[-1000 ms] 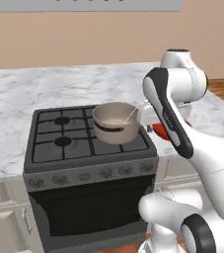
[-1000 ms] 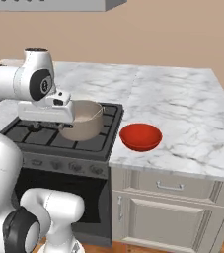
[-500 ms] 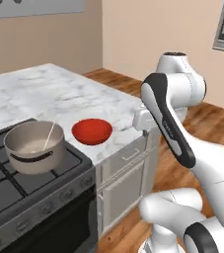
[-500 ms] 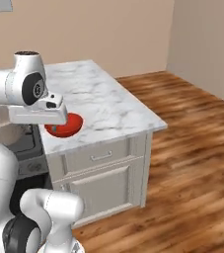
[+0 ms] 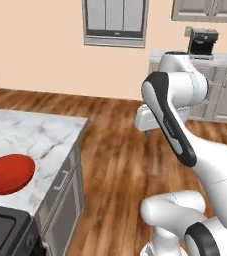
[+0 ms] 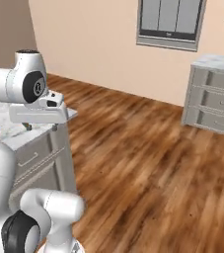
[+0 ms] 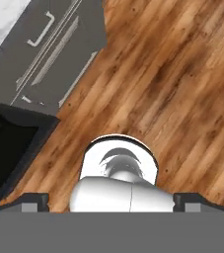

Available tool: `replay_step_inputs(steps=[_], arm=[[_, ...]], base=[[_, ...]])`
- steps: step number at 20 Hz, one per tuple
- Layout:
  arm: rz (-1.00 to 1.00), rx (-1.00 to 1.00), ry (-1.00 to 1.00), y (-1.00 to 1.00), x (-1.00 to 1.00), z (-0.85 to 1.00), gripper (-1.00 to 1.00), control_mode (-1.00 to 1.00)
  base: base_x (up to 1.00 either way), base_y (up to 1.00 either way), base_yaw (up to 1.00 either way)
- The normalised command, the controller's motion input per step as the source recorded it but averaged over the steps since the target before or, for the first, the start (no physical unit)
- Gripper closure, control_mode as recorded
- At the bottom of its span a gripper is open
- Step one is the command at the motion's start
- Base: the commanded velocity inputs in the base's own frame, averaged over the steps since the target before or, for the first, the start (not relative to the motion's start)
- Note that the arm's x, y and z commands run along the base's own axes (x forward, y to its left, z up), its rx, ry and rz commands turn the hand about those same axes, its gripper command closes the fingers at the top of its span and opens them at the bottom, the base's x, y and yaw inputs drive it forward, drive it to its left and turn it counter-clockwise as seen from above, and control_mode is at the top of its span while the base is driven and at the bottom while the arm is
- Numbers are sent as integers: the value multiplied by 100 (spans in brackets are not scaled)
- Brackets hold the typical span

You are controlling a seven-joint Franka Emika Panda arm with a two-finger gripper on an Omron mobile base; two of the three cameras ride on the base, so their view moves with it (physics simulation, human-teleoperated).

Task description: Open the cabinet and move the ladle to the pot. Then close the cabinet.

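Looking for the task's things, neither the two-door wall cabinet, the ladle nor the pot can be placed from these views, so where they sit cannot be told. Judging by the task alone, a cabinet door should swing stiffly on hinges and is best taken by its vertical bar handle; a ladle is probably light, rigid and slippery, best pinched on the handle.

The gripper (image 6: 40, 127) hangs at 9 o'clock in the right base view, jaws spread wide and holding nothing, over the wood floor, clear of a marble counter (image 5: 40, 137). On that counter, at 8 o'clock in the left base view, rests a red bowl (image 5: 7, 173). Beyond lies wood flooring (image 6: 148, 158). A grey drawer unit (image 6: 214, 96) stands at 3 o'clock, and a framed window (image 5: 116, 22) at 12 o'clock.
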Motion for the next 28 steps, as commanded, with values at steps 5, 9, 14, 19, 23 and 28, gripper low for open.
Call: replay_step_inputs(steps=[5, 9, 14, 19, 23, 28], arm=[[0, 0, 0, 0, 0, 0, -100, 100], [0, 0, 0, 0, 0, 0, -100, 100], [0, 0, 0, 0, 0, 0, -100, 100], [0, 0, 0, 0, 0, 0, -100, 100], [0, 0, 0, 0, 0, 0, -100, 100], [0, 0, 0, 0, 0, 0, -100, 100]], base=[[0, -34, -88], [0, -41, -86], [0, -41, -85], [0, -24, -85], [0, -4, -85], [0, 0, -81]])
